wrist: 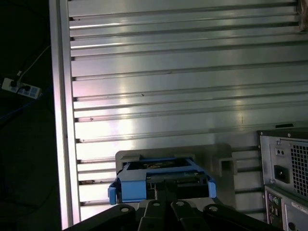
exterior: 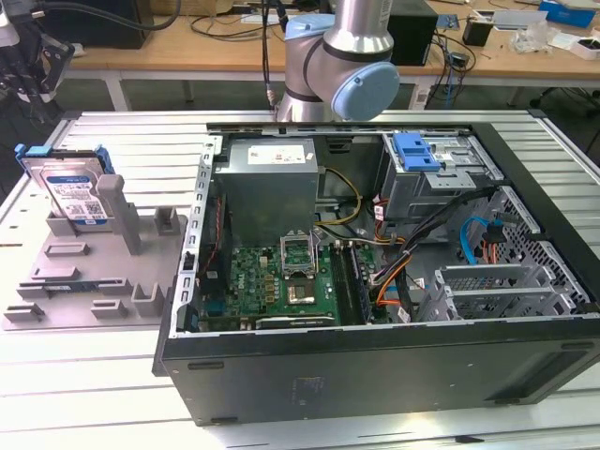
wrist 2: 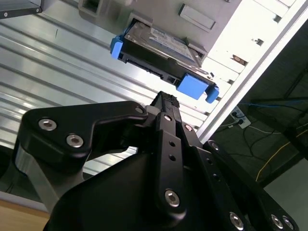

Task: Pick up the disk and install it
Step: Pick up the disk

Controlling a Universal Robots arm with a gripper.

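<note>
Evidently your pincer (wrist 2: 166, 98) hung near disk (wrist 2: 159, 48), not touching; open or closed, couldn't tell. Disk sat propped in grey holder (exterior: 89, 281), edge exposed for grasp.

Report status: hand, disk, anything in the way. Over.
Hand hovers over disk, not touching. Disk stands in grey holder, outside computer case. Nothing between hand and disk.

Slatted aluminium table (exterior: 122, 141) carries an open black computer case (exterior: 375, 366) on the exterior view's right. A grey plastic fixture (exterior: 84, 286) sits just beside it on the left. Inside the case: green motherboard (exterior: 272, 281) near, grey power supply (exterior: 270, 178) far, metal drive cage (exterior: 459, 187) with blue latch (exterior: 417, 150) far right. Wooden bench (exterior: 187, 42) beyond the table.
</note>
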